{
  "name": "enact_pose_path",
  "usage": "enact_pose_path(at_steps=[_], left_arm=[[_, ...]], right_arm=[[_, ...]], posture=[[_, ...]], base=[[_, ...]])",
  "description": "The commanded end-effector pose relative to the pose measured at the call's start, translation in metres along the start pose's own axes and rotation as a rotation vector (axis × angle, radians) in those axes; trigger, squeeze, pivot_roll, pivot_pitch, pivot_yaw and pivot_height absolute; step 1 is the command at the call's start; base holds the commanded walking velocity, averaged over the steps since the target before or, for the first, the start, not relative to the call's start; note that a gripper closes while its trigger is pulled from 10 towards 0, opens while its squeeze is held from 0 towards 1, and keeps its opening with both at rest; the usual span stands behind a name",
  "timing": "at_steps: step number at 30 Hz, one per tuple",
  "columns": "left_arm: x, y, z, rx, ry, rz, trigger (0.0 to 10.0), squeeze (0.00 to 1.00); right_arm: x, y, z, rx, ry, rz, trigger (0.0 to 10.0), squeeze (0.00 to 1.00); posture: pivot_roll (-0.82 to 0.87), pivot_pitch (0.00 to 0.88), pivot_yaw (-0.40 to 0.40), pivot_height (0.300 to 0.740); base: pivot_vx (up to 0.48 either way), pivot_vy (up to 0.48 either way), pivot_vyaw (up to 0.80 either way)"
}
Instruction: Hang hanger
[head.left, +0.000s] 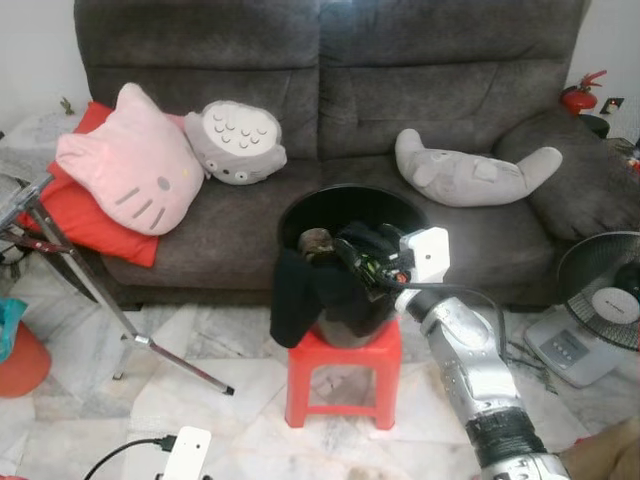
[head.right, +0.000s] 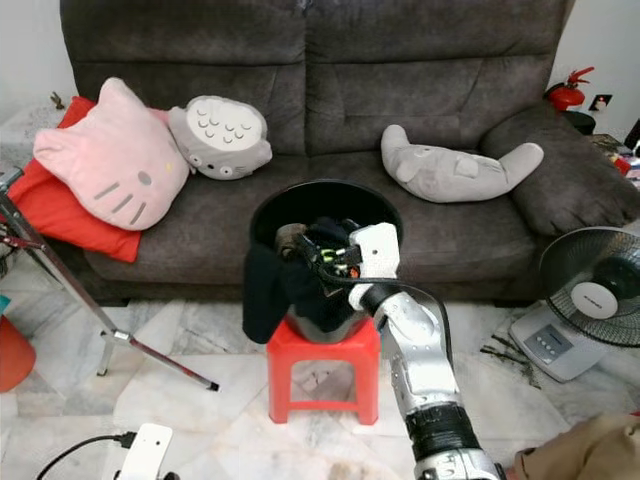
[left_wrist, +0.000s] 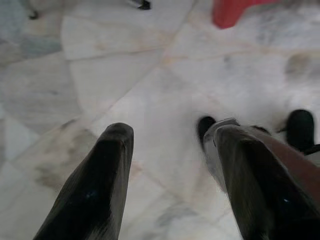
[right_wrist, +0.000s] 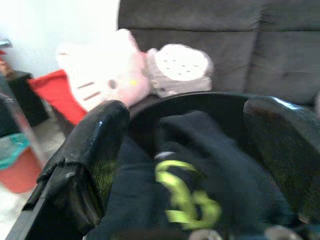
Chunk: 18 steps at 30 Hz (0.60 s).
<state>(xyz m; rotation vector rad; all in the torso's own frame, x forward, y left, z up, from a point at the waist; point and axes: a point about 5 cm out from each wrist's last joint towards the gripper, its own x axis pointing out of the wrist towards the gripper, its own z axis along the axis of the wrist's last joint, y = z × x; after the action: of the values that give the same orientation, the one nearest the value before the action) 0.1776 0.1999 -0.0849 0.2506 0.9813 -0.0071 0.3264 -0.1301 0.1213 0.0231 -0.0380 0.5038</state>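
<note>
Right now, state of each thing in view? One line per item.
Right gripper: open, over the clothes in the bucket.
Left gripper: open, idle above the floor.
Black bucket: upright on the red stool, holding dark clothes.
Black garment: draped over the bucket's rim, hanging down.
Fan: standing on the floor; cannot tell if it is running.
</note>
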Motion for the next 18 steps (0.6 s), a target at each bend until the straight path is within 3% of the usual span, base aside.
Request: enact_pose_path(at_steps=[1, 18], left_arm=[[-0.0008, 0.0053, -0.0058, -0.007, 0.022, 0.018, 10.0, 0.00], [0.0000, 0.0079, -0.0003, -0.044, 0.004, 0.021, 10.0, 0.00]], right_arm=[[0.0037, 0.0069, 0.0010, -0.003, 0.000, 0.021, 10.0, 0.00], [0.0052, 0.0107, -0.0024, 0.011, 0.016, 0.018, 10.0, 0.00]], posture=[[-0.07, 0.000, 0.022, 0.740], [-0.07, 0.000, 0.023, 0.740]], base=[[0.000, 0.000, 0.00], [0.000, 0.000, 0.00]])
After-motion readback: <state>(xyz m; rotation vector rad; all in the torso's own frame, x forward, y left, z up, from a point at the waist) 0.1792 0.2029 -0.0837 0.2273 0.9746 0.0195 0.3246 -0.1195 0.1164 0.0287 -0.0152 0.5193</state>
